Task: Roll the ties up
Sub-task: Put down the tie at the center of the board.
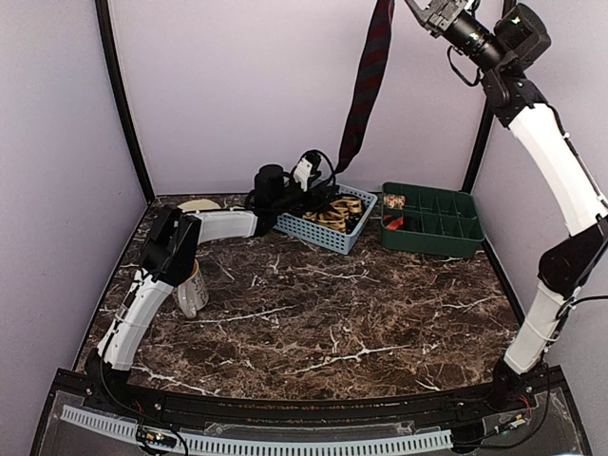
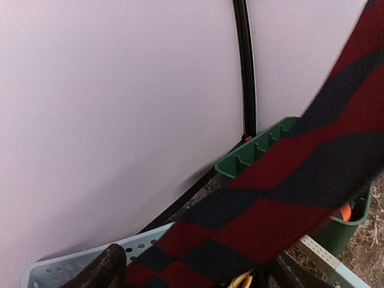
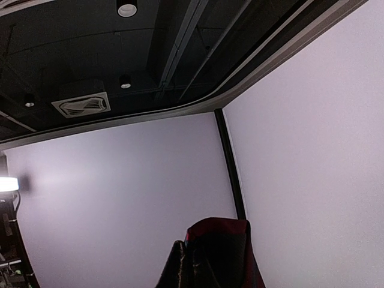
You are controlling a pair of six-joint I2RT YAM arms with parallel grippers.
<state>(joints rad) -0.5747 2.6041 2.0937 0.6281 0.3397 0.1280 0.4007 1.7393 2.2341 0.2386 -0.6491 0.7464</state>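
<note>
A dark tie with red diagonal stripes (image 1: 370, 66) hangs from my right gripper (image 1: 423, 8), raised high at the back wall. In the right wrist view that gripper (image 3: 207, 273) is shut on the bunched fabric (image 3: 225, 249). The tie's lower end reaches the blue-grey basket (image 1: 318, 236). My left gripper (image 1: 306, 173) is at the basket's back edge. In the left wrist view the tie (image 2: 288, 180) crosses between its wide-apart fingers (image 2: 108, 267), so that gripper (image 2: 192, 277) is open. Tan-gold ties (image 1: 334, 211) lie in the basket.
A green compartment tray (image 1: 446, 242) stands right of the basket, with a patterned roll (image 1: 393, 201) and a red-orange one (image 1: 393, 223) in its left cells. A round tan disc (image 1: 198, 204) lies at the back left. The marbled table (image 1: 342, 323) extends in front.
</note>
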